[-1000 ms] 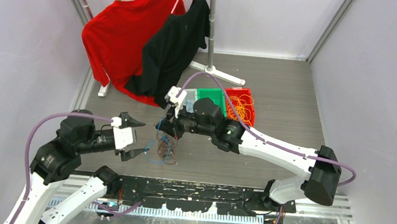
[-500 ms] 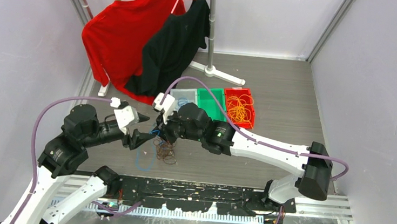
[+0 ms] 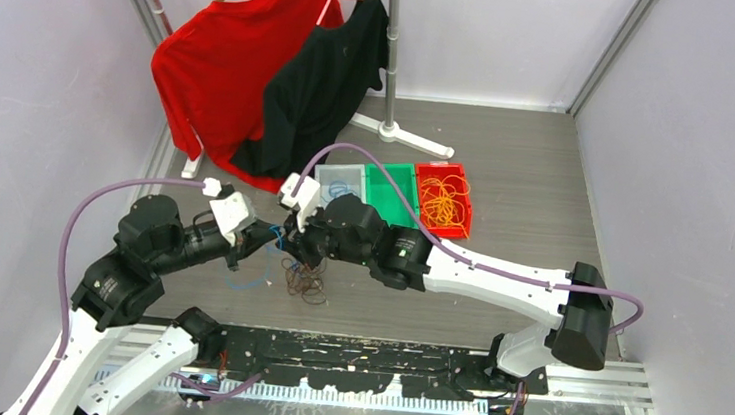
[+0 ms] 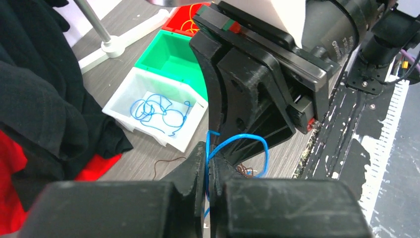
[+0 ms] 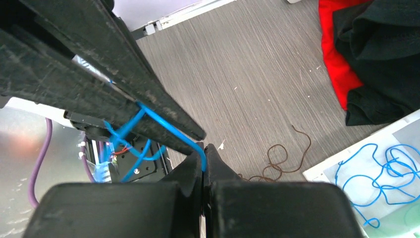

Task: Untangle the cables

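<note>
A blue cable (image 4: 261,149) is stretched between both grippers, a little above the floor. My left gripper (image 4: 208,152) is shut on it, and so is my right gripper (image 5: 204,151), tip to tip with the left one (image 3: 276,241). From the right wrist the blue cable (image 5: 163,124) runs along the left gripper's fingers (image 5: 99,59). A dark brown cable tangle (image 3: 305,280) lies on the floor just below the grippers. More blue cable (image 4: 159,110) lies in the white bin (image 4: 195,121). Orange cables (image 3: 443,198) fill the red bin (image 3: 463,216).
A green bin (image 3: 392,188) sits between the white and red ones. A red shirt (image 3: 217,64) and a black shirt (image 3: 322,83) hang on a rack whose white foot (image 3: 400,135) stands behind the bins. Lilac hoses arch over both arms.
My left gripper moved right to the right gripper and shut on the blue cable. The blue loop rose off the floor. The right arm shifted slightly left.
</note>
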### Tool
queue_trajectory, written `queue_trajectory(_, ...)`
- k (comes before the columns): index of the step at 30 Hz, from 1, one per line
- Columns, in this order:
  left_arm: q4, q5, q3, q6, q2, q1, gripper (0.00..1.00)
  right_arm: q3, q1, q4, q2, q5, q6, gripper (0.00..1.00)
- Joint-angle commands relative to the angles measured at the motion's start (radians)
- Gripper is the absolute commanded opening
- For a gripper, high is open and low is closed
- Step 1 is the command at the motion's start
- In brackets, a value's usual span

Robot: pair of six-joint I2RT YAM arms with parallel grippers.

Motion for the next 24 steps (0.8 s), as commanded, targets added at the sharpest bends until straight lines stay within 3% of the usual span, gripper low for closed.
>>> queue_trajectory(1,0.069,-0.031,0.027,0.013,0.003,0.000,0.00,0.014,0.008,0.084,-0.040,-0.028,0.016,0.01)
queue_trajectory(3,0.067,-0.035,0.036,0.051,0.002,0.000,0.00,-0.011,0.009,0.109,-0.055,-0.031,0.026,0.05)
queue_trajectory(7,0.064,-0.020,0.066,0.181,-0.002,0.000,0.00,-0.097,0.004,0.215,-0.111,-0.024,0.066,0.30)
queue_trajectory(9,0.051,0.014,0.101,0.257,0.002,0.000,0.00,-0.155,-0.007,0.299,-0.143,-0.031,0.102,0.36)
queue_trajectory(15,-0.033,0.142,0.213,0.323,0.043,0.000,0.00,-0.214,-0.046,0.426,-0.156,-0.146,0.163,0.36)
queue_trajectory(24,-0.112,0.197,0.282,0.342,0.078,0.000,0.00,-0.240,-0.048,0.568,-0.127,-0.152,0.197,0.34)
